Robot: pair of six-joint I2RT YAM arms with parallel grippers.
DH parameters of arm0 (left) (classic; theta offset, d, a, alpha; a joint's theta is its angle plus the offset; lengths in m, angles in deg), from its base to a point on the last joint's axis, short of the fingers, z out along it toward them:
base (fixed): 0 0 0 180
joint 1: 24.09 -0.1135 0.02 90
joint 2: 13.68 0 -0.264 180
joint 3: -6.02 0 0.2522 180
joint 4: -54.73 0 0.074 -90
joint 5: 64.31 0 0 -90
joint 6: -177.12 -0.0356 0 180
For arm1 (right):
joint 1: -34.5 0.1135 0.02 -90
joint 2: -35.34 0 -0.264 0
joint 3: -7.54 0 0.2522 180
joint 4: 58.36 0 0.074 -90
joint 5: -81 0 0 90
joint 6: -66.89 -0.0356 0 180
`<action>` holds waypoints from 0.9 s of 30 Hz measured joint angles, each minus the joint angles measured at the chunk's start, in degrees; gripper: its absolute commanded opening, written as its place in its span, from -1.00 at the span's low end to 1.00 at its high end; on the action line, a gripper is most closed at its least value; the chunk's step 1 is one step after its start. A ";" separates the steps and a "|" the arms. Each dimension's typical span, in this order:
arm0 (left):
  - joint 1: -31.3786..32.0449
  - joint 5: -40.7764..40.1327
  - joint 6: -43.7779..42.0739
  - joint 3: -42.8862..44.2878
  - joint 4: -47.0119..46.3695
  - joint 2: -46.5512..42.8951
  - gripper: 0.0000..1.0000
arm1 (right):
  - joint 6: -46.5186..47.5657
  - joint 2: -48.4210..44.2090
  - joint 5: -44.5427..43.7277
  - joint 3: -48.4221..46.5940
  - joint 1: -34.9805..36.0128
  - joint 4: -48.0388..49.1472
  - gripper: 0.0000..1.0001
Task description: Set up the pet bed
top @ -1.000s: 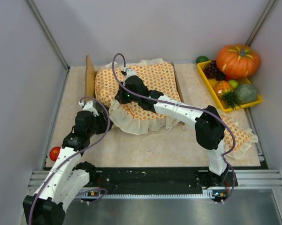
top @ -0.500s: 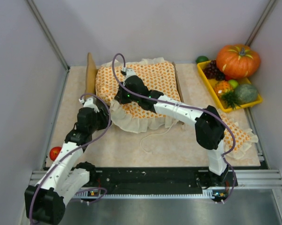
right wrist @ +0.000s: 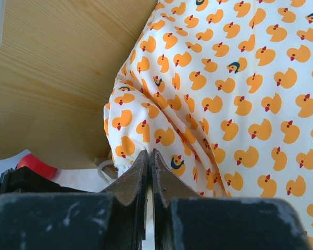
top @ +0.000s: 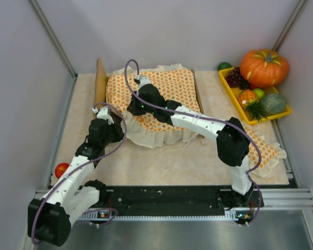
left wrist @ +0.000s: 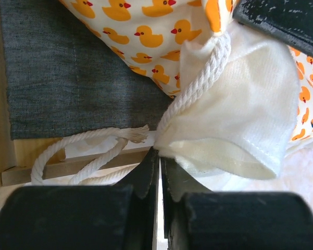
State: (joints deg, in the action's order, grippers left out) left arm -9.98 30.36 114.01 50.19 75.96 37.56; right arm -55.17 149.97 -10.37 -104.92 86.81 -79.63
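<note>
Most of the pet bed (top: 100, 86) is buried under the duck-print bedspread (top: 164, 88) when seen from above; only the headboard and a sliver of side rail can be made out. The fingertips of both arms are blocked by their own wrists in that view. Up close, whether any ruffle or rope (left wrist: 195, 83) is actually pinched by the left gripper (left wrist: 159, 156) can't be told, same for the fabric at the right gripper (right wrist: 149, 159). The pillow (top: 268, 148) is half covered by the right arm, and the red round thing (top: 61, 170) is too small to be named.
</note>
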 measured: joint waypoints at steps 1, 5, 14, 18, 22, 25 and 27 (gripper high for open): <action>0.07 -0.22 -0.17 0.00 0.24 -0.11 -0.99 | 0.00 0.00 0.00 0.00 0.00 0.00 -1.00; 0.13 -1.33 -1.36 0.42 2.95 -2.03 -1.00 | 0.00 0.00 0.00 0.00 -0.04 0.00 -1.00; 0.20 -3.37 -6.82 9.33 13.81 -5.18 -1.00 | 0.02 0.00 0.00 0.00 -0.76 0.00 -1.00; 0.17 -4.39 -8.61 16.96 20.92 -2.93 -1.00 | -0.02 0.00 0.13 0.00 -0.87 0.00 -1.00; 0.17 -4.52 -10.80 23.45 24.55 0.74 -1.00 | -0.11 0.00 0.63 0.00 -0.87 0.00 -1.00; 0.17 -3.78 -12.74 26.38 26.23 2.69 -1.00 | -0.17 0.00 0.79 0.00 -0.87 0.00 -1.00; 0.17 -2.95 -14.29 29.35 27.34 4.79 -1.00 | -0.39 0.00 0.85 0.00 -0.87 0.02 -1.00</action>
State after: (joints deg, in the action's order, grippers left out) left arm -9.81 27.41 99.72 79.55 103.30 42.35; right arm -55.56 149.97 -9.51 -104.92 85.94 -79.61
